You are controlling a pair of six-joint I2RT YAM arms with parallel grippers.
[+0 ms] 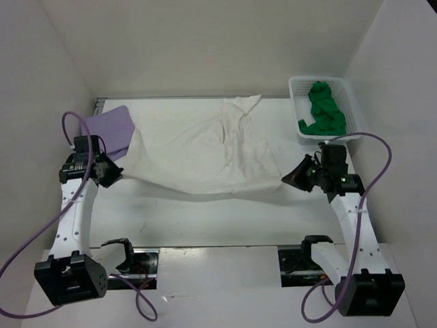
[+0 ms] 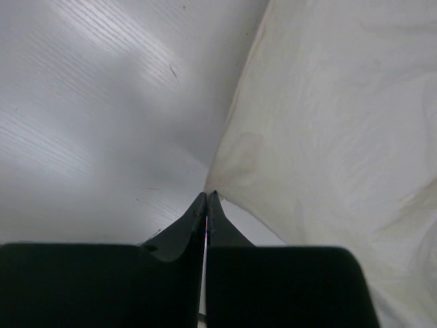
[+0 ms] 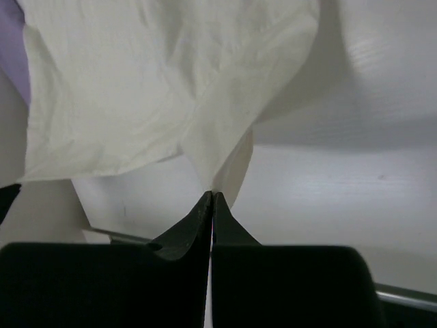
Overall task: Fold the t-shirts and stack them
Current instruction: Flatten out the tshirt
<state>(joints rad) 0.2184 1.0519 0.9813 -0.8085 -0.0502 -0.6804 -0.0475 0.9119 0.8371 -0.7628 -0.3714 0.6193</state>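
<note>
Cream t-shirt (image 1: 205, 154): centre of the frame in the top view, spread wide across the table (image 1: 205, 219), its lower edge raised off the surface between the two arms.
Left end effector (image 1: 113, 174): fingers pressed together – clamped on the cream t-shirt's lower-left corner.
Right end effector (image 1: 292, 179): fingers pressed together, pinching the cream t-shirt's lower-right corner.
Lavender t-shirt (image 1: 109, 130): upper left of the frame, flat on the table, its right side tucked under the cream t-shirt.
Green t-shirt (image 1: 322, 109): upper right – bunched inside the white mesh basket (image 1: 297, 85).
</note>
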